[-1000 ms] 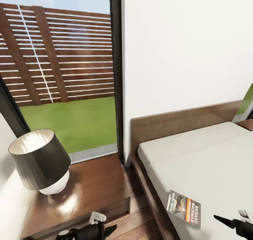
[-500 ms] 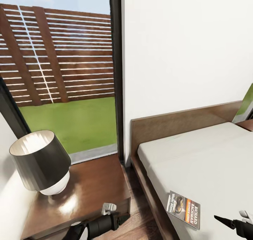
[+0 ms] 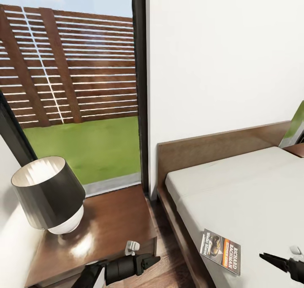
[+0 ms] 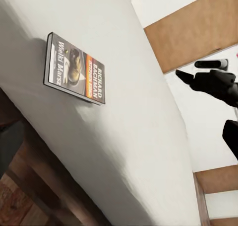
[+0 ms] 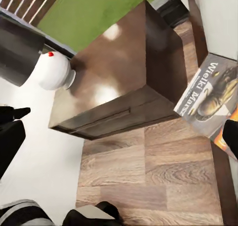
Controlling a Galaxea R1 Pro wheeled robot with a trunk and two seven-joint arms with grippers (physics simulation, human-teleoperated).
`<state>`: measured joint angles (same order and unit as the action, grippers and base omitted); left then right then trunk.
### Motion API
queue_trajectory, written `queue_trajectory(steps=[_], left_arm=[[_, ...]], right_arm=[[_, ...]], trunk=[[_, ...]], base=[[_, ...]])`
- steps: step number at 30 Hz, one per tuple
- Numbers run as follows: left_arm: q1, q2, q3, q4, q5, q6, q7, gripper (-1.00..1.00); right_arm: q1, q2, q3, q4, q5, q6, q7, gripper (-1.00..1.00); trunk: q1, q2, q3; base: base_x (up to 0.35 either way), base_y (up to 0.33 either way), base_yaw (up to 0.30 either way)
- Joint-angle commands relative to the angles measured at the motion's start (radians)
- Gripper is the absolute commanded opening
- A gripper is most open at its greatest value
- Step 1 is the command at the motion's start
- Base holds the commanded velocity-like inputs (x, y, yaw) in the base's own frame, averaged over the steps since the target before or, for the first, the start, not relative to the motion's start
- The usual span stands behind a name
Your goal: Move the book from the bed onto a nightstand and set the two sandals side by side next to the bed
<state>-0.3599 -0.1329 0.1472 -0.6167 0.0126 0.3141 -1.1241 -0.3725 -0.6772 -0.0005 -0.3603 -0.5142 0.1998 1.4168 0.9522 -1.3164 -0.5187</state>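
Head view: the book (image 3: 221, 251) lies flat on the bed (image 3: 253, 195) at lower right, near its edge. The left gripper (image 3: 153, 262), bottom centre beside the nightstand (image 3: 114, 224), looks pressed together; whether the right gripper (image 3: 270, 259), bottom right, is spread or pressed together I cannot tell.

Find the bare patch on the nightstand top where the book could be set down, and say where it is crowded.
The nightstand top is bare from the lamp across to its bed-side edge and back to the window. The lamp crowds the wall-side corner. The book lies on the bed near its edge.
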Motion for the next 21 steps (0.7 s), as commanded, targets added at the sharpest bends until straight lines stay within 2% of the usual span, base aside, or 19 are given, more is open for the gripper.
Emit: queue_trajectory(steps=[1,4,6,7,9,13,18,21], left_arm=[[-0.001,-0.001,0.004,0.0,0.0,0.01,-0.005,1.0],[-0.001,-0.003,0.002,0.001,0.0,0.01,-0.005,1.0],[-0.001,-0.004,0.002,0.001,0.0,0.01,-0.005,1.0],[-0.001,-0.004,0.002,0.001,0.0,0.01,-0.005,1.0],[-0.001,-0.005,0.002,0.002,0.0,0.01,-0.001,1.0],[-0.001,-0.004,0.002,0.011,-0.001,0.01,0.004,1.0],[-0.001,-0.004,0.002,0.028,-0.003,0.01,0.004,1.0],[-0.001,-0.004,0.003,0.03,-0.003,0.01,0.004,1.0]], right_arm=[[0.0,-0.005,-0.001,-0.011,-0.003,0.011,0.009,1.0],[0.0,-0.022,-0.037,-0.122,-0.003,0.011,0.02,1.0],[0.0,-0.024,-0.104,-0.183,-0.002,0.009,0.014,1.0],[0.0,-0.024,-0.123,-0.195,-0.001,0.009,0.011,1.0],[0.0,-0.024,-0.2,-0.229,0.001,0.005,-0.012,1.0],[0.0,-0.024,-0.23,-0.237,0.002,0.002,-0.022,1.0],[0.0,-0.023,-0.235,-0.239,0.002,0.002,-0.022,1.0],[0.0,-0.022,-0.236,-0.24,0.002,0.001,-0.022,1.0]], trunk=[[0.0,-0.001,-0.001],[0.0,-0.001,-0.001],[0.0,-0.001,-0.001],[0.0,-0.001,-0.001],[0.0,-0.001,-0.001],[0.0,-0.001,-0.001],[-0.019,0.034,0.015],[-0.019,0.034,0.015]], base=[[0.0,0.0,0.0],[0.0,0.0,0.0],[0.0,0.0,0.0],[0.0,0.0,0.0],[0.0,0.0,0.0],[0.0,0.0,0.0],[0.0,0.0,0.0],[0.0,0.0,0.0]])
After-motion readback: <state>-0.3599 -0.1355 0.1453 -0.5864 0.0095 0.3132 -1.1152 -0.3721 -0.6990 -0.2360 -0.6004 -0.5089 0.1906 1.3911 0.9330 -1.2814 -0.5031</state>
